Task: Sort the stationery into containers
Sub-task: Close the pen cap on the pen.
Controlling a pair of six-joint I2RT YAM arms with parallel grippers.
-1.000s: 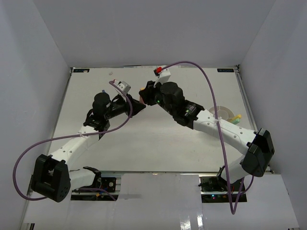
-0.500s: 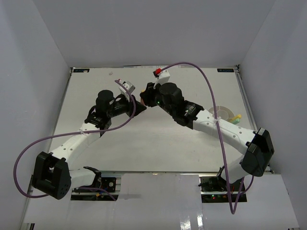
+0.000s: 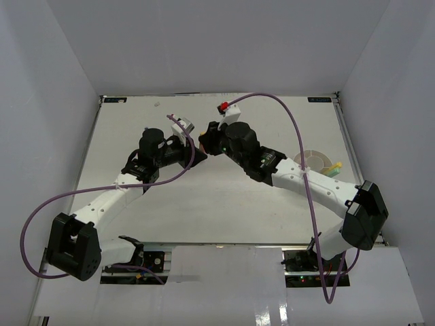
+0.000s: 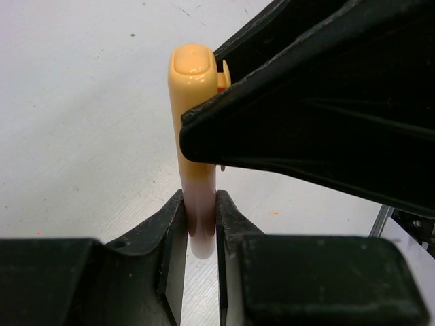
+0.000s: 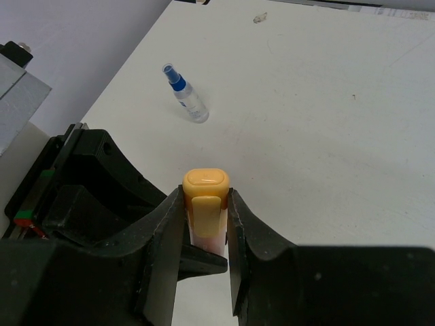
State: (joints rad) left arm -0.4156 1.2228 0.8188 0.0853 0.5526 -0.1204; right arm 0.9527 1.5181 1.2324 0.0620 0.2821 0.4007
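An orange-capped marker (image 4: 195, 122) with a pale barrel is held between both grippers above the table's middle back; in the top view (image 3: 200, 143) only a sliver of it shows. My left gripper (image 4: 198, 204) is shut on the barrel's end. My right gripper (image 5: 206, 210) is shut on the orange cap (image 5: 205, 180). The two grippers meet tip to tip in the top view, left (image 3: 193, 147) and right (image 3: 205, 141). A blue-capped small bottle (image 5: 185, 97) stands on the table beyond them. The round white tub (image 3: 314, 161) stands at the right, with yellow and green pens (image 3: 333, 167) in it.
White walls close the table in at the back and at both sides. Purple cables (image 3: 285, 112) loop over both arms. The right arm's forearm (image 3: 306, 183) passes just in front of the tub.
My left arm has come down a little, keeping its gripper beside the right gripper at the marker. The right arm has come down a little too.
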